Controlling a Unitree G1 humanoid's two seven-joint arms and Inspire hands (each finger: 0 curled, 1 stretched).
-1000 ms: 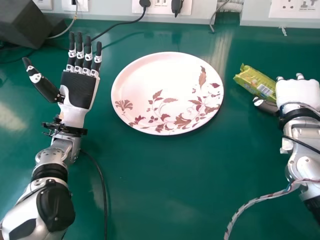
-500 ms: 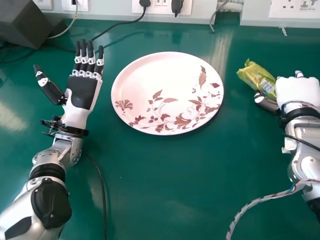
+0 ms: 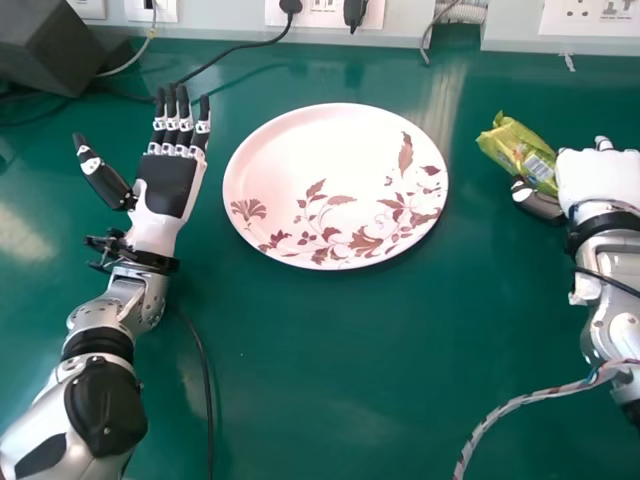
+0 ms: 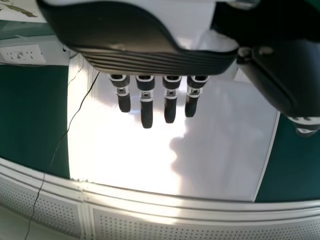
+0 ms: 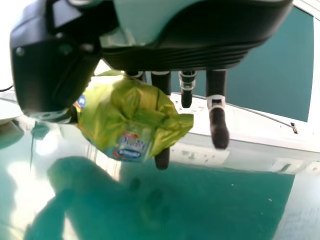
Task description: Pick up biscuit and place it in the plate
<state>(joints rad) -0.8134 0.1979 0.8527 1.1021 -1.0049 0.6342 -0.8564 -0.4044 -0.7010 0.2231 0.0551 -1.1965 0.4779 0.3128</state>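
The biscuit, in a green-yellow wrapper (image 3: 522,155), is at the right of the head view, held by my right hand (image 3: 598,180) between thumb and fingers. In the right wrist view the crumpled packet (image 5: 127,117) lies between the thumb and fingers of my right hand (image 5: 217,112), some of its fingers reaching past the packet. The white plate (image 3: 310,160) with brown leaf and flower prints rests on the table, left of the packet. Left of the plate my left hand (image 3: 168,185) is open, palm up; in the left wrist view my left hand (image 4: 146,107) has straight fingers.
The green table (image 3: 330,370) lies beneath everything. A dark box (image 3: 60,45) stands at the back left, with cables near it. Wall sockets (image 3: 590,16) line the back. A braided cable (image 3: 500,410) hangs from the right arm.
The right hand has closed on the packet and shifted slightly right; the packet has moved right and turned a little. The left hand has moved slightly right and downward in the head view.
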